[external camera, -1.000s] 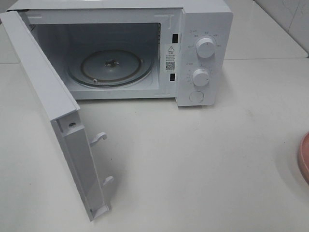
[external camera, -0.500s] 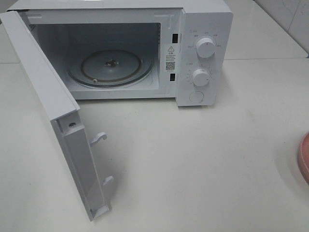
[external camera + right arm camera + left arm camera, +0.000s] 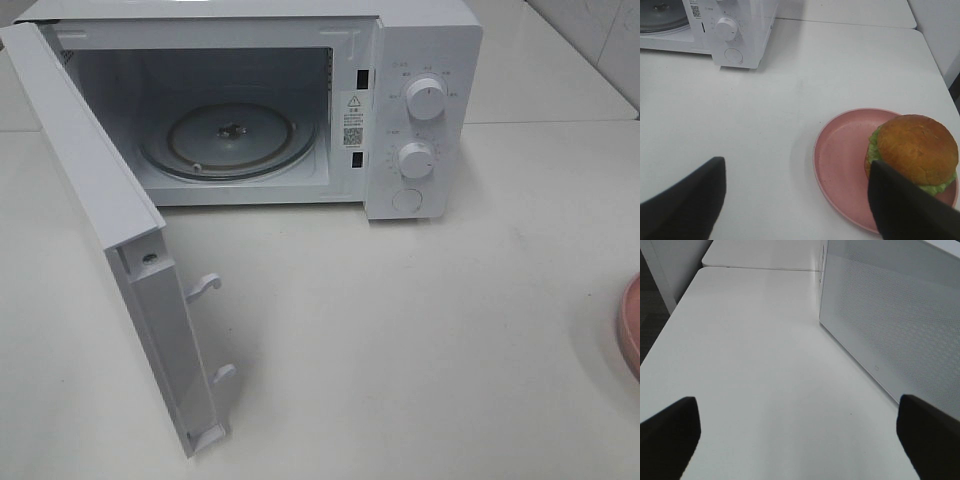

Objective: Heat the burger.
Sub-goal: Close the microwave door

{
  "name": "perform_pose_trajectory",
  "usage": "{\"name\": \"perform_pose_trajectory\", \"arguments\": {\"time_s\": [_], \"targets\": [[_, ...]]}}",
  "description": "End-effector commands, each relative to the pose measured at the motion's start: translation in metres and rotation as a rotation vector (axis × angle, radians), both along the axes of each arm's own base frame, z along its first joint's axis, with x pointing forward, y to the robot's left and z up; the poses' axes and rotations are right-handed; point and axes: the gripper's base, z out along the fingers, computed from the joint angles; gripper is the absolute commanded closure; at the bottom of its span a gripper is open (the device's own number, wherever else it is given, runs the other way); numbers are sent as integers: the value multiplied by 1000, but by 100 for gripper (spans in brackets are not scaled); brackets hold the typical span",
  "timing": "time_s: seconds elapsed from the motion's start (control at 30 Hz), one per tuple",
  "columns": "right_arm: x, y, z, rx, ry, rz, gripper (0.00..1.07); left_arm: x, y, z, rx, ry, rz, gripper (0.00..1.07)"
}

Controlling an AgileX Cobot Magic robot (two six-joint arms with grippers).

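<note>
Sitting on a pink plate, glossy golden-brown burger with green lettuce; both pincers gaping wide.

Glossy golden-brown burger bun, matt pink plate, smooth white microwave casing, clear glass turntable.

High view faces microwave; right wrist shares it, left sees door.
</note>
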Motion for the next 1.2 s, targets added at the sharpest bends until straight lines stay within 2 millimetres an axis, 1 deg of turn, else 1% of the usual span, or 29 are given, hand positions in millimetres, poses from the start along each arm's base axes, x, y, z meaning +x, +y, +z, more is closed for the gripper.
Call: {"name": "perform_pose_trajectory", "arguments": {"time_s": [0.03, 0.33, 0.4, 0.43, 0.47, 0.5, 0.53, 0.6, 0.63, 0.67, 0.73, 0.77, 0.8, 0.83, 0.87, 0.9, 0.93, 1.0, 1.03, 1.07, 1.1, 1.13, 1.17, 1.2], "targets": [[-4, 0, -1, 11, -28, -9, 32, -1, -2, 0, -18, -22, -16, 7], [-4, 0, -1, 11, -28, -9, 32, -1, -2, -1, -21, -19, -19, 7], [-4, 0, -1, 11, -28, -9, 32, -1, -2, 8, -14, -45, -13, 7], [-4, 0, -1, 11, -28, -9, 32, -1, -2, 8, -14, -45, -13, 7], [-4, 0, -1, 11, -28, -9, 32, 1, -1, 17, -5, -75, -7, 8], [-4, 0, -1, 11, -28, -9, 32, 1, -1, 17, -5, -75, -7, 8], [-4, 0, -1, 11, -28, -9, 32, 6, 0, 24, 1, -96, -2, 9], [-4, 0, -1, 11, -28, -9, 32, 9, 0, 25, 1, -102, -1, 9], [-4, 0, -1, 11, -28, -9, 32, 17, 1, 29, -1, -119, 1, 11], [-4, 0, -1, 11, -28, -9, 32, 17, 1, 29, -1, -119, 1, 11], [-4, 0, -1, 11, -28, -9, 32, 28, 2, 35, 0, -141, 5, 18], [-4, 0, -1, 11, -28, -9, 32, 28, 2, 35, 0, -141, 5, 18], [-4, 0, -1, 11, -28, -9, 32, 37, 2, 38, -1, -150, 7, 27], [-4, 0, -1, 11, -28, -9, 32, 46, 4, 39, 11, -140, 13, 40], [-4, 0, -1, 11, -28, -9, 32, 46, 4, 39, 11, -140, 13, 40], [-4, 0, -1, 11, -28, -9, 32, 50, 5, 40, 20, -139, 17, 48], [-4, 0, -1, 11, -28, -9, 32, 50, 5, 40, 20, -139, 17, 48], [-4, 0, -1, 11, -28, -9, 32, 69, 7, 41, 29, -116, 21, 83], [-4, 0, -1, 11, -28, -9, 32, 69, 7, 41, 29, -116, 21, 83], [-4, 0, -1, 11, -28, -9, 32, 75, 7, 40, 28, -106, 22, 90], [-4, 0, -1, 11, -28, -9, 32, 75, 7, 40, 28, -106, 22, 90], [-4, 0, -1, 11, -28, -9, 32, 86, 8, 40, 33, -103, 22, 105], [-4, 0, -1, 11, -28, -9, 32, 91, 8, 40, 48, -118, 21, 107], [-4, 0, -1, 11, -28, -9, 32, 91, 8, 40, 48, -118, 21, 107]]}}
